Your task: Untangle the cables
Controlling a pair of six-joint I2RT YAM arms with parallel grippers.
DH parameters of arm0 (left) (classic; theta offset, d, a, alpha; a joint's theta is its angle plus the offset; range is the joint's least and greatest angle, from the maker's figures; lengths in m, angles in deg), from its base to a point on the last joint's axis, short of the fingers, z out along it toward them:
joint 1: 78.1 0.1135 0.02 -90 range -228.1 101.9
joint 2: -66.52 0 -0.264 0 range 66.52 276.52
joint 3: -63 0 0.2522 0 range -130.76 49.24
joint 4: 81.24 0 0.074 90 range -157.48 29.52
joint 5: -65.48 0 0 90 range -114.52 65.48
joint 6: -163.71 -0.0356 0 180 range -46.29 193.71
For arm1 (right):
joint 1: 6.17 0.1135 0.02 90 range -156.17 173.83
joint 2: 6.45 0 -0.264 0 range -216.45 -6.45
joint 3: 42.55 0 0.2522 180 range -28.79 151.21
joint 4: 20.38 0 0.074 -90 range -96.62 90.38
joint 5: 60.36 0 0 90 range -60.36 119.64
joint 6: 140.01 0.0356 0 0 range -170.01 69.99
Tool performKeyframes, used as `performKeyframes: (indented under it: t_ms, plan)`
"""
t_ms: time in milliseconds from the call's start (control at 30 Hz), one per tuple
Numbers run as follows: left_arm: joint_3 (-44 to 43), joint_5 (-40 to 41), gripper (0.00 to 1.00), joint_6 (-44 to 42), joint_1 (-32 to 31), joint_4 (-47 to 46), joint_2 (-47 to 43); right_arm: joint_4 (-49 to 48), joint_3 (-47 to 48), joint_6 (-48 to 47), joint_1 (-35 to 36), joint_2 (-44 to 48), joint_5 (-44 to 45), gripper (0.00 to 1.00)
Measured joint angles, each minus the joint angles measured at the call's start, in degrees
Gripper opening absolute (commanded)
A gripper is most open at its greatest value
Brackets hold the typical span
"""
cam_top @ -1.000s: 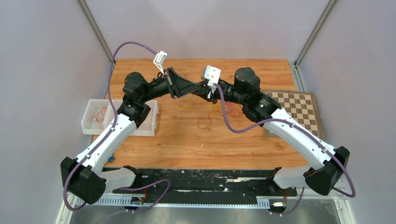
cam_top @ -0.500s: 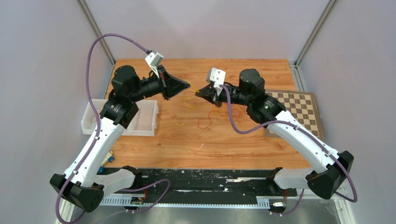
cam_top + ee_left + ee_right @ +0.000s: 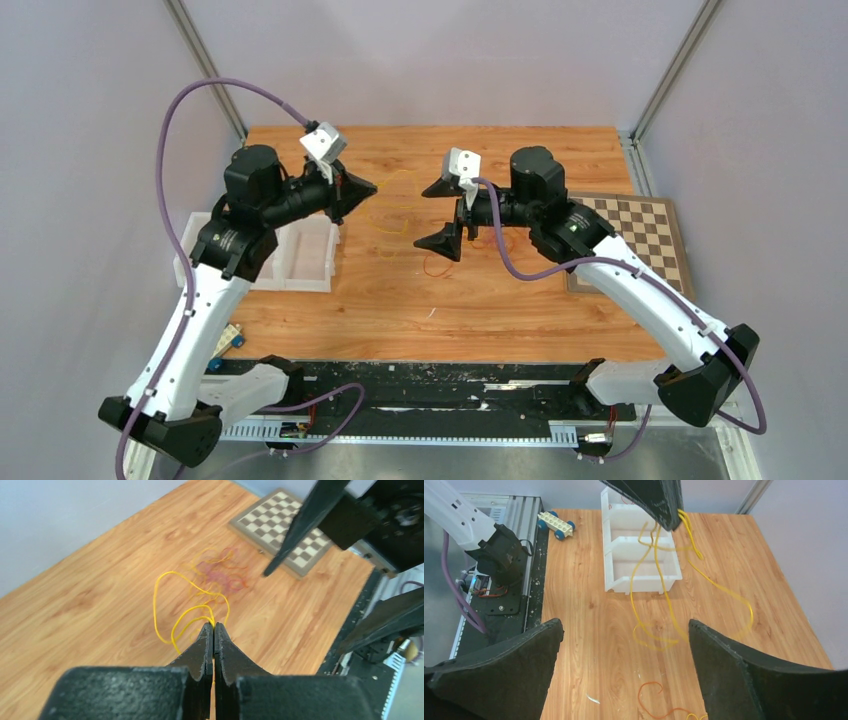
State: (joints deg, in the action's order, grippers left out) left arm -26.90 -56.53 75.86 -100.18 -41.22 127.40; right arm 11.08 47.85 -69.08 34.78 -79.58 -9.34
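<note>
My left gripper (image 3: 375, 186) (image 3: 214, 626) is shut on a thin yellow cable (image 3: 154, 605) and holds it above the wooden table. The cable's curly loops (image 3: 392, 226) (image 3: 659, 570) hang from those fingertips (image 3: 672, 522) in the air above the wood. My right gripper (image 3: 437, 215) (image 3: 625, 630) stands wide open a short way to the right, with nothing between its fingers. Beyond the yellow loops lies a blurred tangle of red, pink and orange cables (image 3: 220, 572). A single orange cable (image 3: 651, 692) (image 3: 437, 265) lies on the wood below the right gripper.
A white three-compartment bin (image 3: 300, 265) (image 3: 644, 555) sits at the table's left, partly under the left arm. A chessboard (image 3: 640, 230) (image 3: 280, 525) lies at the right edge. A small toy block on wheels (image 3: 556, 524) rests near the front left rail.
The right gripper has opened wide and let go. The left gripper has drawn back to the left with the yellow cable, so the two grippers now stand apart.
</note>
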Motion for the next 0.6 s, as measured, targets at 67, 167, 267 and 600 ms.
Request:
performKeyframes:
  t_ms: [67, 167, 267, 600]
  plan:
    - [0.0, 0.6, 0.0, -0.9, 2.4, 2.8, -1.6, 1.0, 0.5, 0.1, 0.0, 0.0, 0.2, 1.0]
    - [0.2, 0.5, 0.0, -1.3, 9.1, 6.1, -4.2, 2.4, 1.7, 0.6, 0.0, 0.7, 1.1, 1.0]
    - [1.2, -0.2, 0.0, -1.0, 17.8, 7.7, -6.7, 3.1, 2.5, 0.8, 0.0, 1.9, 2.2, 1.0]
    - [1.5, 0.2, 0.0, -1.2, 41.4, 9.4, -6.4, 7.1, 3.1, -0.3, 0.0, 5.6, 6.7, 1.0]
